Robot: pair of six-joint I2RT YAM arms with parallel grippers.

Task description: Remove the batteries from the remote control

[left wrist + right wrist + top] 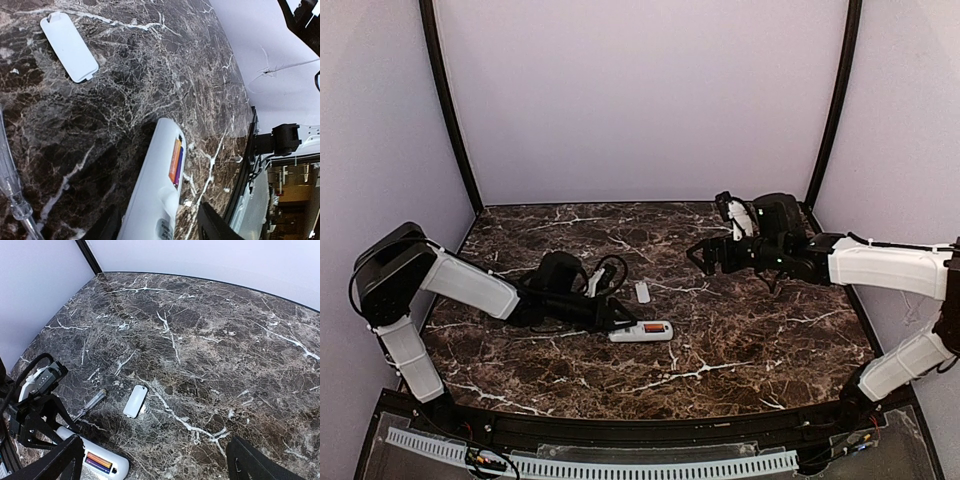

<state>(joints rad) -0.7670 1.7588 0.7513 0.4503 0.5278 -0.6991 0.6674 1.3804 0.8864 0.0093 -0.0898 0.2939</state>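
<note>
Handling the remote control point(640, 331): by my reckoning it is light, stiff, smooth plastic that would skate on the marble. The best hold looks to be across its narrow width, at the end away from the open bay.
Place: it lies flat on the table point(750, 350), towards the front and a little left of the middle, with the battery bay facing up and no cover on it.
Long axis: it runs left to right, almost parallel to the front edge, with the right end a touch farther back.
Batteries point(176, 162): they sit in the bay, an orange one and a darker one side by side, lying along the remote's length. They look tiny, hard and round, so I would expect them to roll once freed. Little of them stands proud, so an exposed end looks like the place to pry.
Left gripper point(159, 212): low at the remote's left end, with a finger on either side. Marble shows between one finger and the remote, so it is parted and not clamping.
Screwdriver point(90, 405): clear-handled, lying on the marble just behind the remote, with nothing touching it.
Cover point(642, 292): a small, flat white piece, farther back and apart from the remote.
Right gripper point(705, 255): it hovers over the right rear of the table, well apart from the remote, jaws spread wide and holding nothing.
</note>
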